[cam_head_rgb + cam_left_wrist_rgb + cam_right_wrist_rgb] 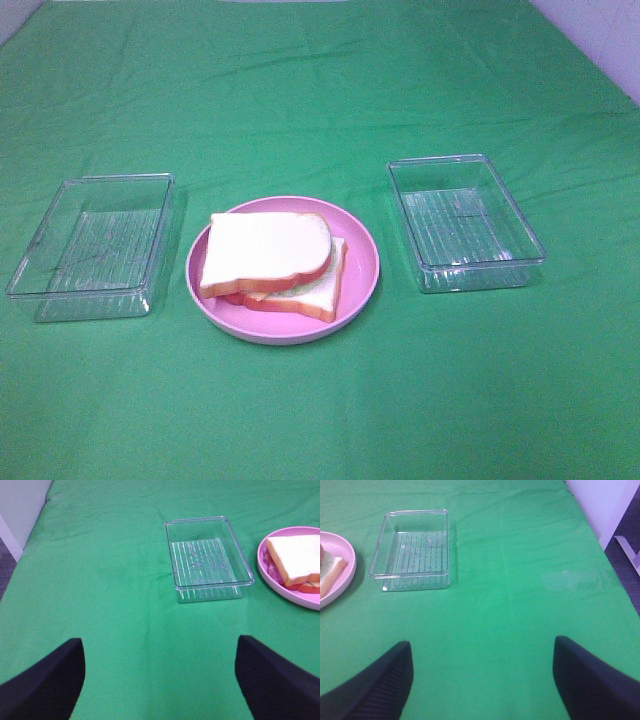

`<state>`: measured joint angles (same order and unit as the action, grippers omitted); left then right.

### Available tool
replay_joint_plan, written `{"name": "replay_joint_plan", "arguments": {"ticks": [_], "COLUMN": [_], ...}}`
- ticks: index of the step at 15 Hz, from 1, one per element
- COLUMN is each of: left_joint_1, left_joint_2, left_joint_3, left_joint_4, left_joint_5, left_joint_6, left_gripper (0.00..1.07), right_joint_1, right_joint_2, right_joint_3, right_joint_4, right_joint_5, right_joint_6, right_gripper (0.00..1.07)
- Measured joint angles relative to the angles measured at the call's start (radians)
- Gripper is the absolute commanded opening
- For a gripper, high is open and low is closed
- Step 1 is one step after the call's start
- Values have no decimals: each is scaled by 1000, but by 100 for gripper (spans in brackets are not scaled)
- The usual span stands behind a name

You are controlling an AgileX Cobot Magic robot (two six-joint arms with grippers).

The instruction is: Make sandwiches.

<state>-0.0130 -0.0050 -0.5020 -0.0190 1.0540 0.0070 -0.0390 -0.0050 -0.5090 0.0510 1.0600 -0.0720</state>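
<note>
Both grippers, left (pixel 160 680) and right (pixel 480 680), are hanging spread open and empty over the green cloth (pixel 320 80), while the sandwich (pixel 270 262) is sitting on the pink plate (pixel 365 255) between two clear trays, so any remaining move is calling for a gentle square-on approach.

The top bread slice (pixel 265 252) hides most of the sandwich filling. Both wrist views cut off the pink plate (pixel 280 582) at their edges. Each gripper's fingers (pixel 47 685) run out of frame.
</note>
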Motion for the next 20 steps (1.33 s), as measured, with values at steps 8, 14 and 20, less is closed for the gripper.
{"name": "replay_joint_plan", "arguments": {"ticks": [8, 14, 20], "left_joint_1": [11, 11, 11], "left_joint_2": [0, 0, 0], "left_joint_3": [0, 0, 0], "left_joint_4": [1, 1, 1], "left_joint_5": [0, 0, 0], "left_joint_6": [0, 0, 0], "left_gripper": [78, 78, 78], "right_joint_1": [0, 0, 0], "right_joint_2": [0, 0, 0], "right_joint_3": [0, 0, 0], "right_joint_4": [3, 3, 3], "right_joint_5": [0, 0, 0], "right_joint_6": [0, 0, 0], "right_gripper": [74, 74, 74]}}
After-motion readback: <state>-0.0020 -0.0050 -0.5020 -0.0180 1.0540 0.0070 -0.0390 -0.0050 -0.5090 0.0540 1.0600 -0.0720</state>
